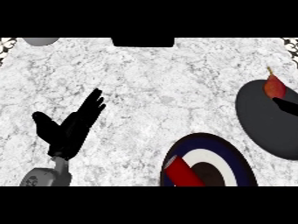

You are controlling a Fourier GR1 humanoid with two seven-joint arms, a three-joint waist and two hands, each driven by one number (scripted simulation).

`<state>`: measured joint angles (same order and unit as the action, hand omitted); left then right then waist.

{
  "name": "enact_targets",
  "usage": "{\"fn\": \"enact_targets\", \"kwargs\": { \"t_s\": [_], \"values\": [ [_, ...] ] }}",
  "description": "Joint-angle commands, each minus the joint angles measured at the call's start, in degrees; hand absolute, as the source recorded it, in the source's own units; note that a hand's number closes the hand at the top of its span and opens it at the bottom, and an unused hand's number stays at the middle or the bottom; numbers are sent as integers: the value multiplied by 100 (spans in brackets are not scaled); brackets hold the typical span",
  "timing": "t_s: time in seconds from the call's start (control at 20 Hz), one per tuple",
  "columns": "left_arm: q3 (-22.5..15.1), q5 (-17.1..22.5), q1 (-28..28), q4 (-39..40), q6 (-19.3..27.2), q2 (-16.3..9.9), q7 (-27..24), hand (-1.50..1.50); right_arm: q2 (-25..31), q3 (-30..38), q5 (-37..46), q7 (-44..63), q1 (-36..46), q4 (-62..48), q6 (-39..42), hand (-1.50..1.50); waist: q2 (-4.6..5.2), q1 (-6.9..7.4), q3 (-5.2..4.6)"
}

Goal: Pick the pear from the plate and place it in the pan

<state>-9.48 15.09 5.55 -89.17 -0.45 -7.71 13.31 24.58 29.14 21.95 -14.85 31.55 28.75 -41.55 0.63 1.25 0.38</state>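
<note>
Right hand (292, 107) at the right edge, over the pan (267, 131), fingers straight and off the red pear (275, 88), which lies at the pan's far rim. Left hand (71, 127) rests released w/ straight fingers on the left of the marble surface (157, 78). Plate (232, 157) nearby holds a red block (182, 174), no pear. Looks done: pear already let go.

Single head view looks steeply down, close over the counter (151, 87).
</note>
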Motion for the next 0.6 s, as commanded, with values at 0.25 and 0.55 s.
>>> {"fn": "enact_targets", "kwargs": {
  "t_s": [0.25, 0.55],
  "values": [
    [49, 17, -224, -175, -45, -54, 86, 0, 233, 1236, -1773, -1460, -404, -215, 1972, -150, -34, -50, -17],
    [-5, -107, -318, -134, -40, 88, -61, 0, 586, 1289, -2072, -2209, -854, -706, 3260, -150, -39, -60, -24]
  ]
}}
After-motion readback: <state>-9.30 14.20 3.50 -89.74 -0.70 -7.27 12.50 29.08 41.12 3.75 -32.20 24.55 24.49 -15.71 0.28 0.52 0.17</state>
